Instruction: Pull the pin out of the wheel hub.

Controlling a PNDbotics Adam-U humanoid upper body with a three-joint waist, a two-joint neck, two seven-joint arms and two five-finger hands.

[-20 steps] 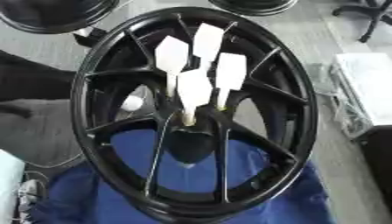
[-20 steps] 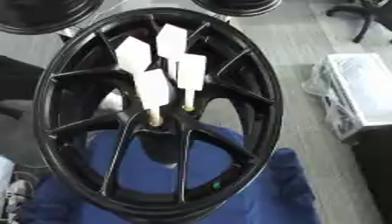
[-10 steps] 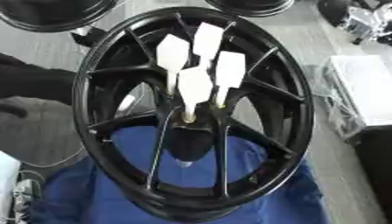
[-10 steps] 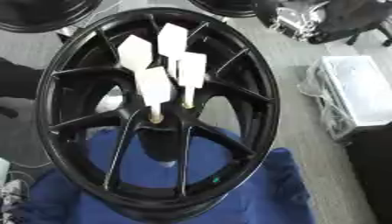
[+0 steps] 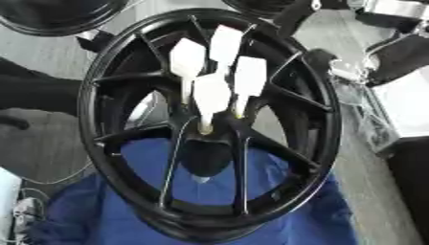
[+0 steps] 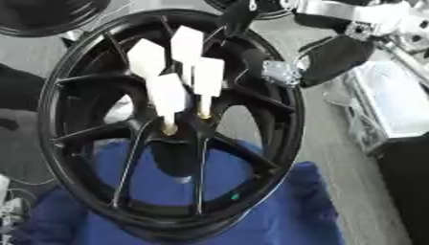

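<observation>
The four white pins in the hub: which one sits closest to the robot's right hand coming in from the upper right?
The topmost pin, highest and farthest back; the right hand reaches toward that side.

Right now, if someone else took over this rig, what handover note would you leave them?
Left hand: not in view.
Right hand: up at the upper right, beside the wheel rim; open or shut cannot be told. It appears to be apart from the pins.
Things: the black wheel stands on a blue cloth. Four white-handled pins stick up out of the hub, close together.
Done: nothing pulled yet; every pin is seated.
Left: bring the right hand to a pin, grip its white handle and draw it out of the hub.
</observation>
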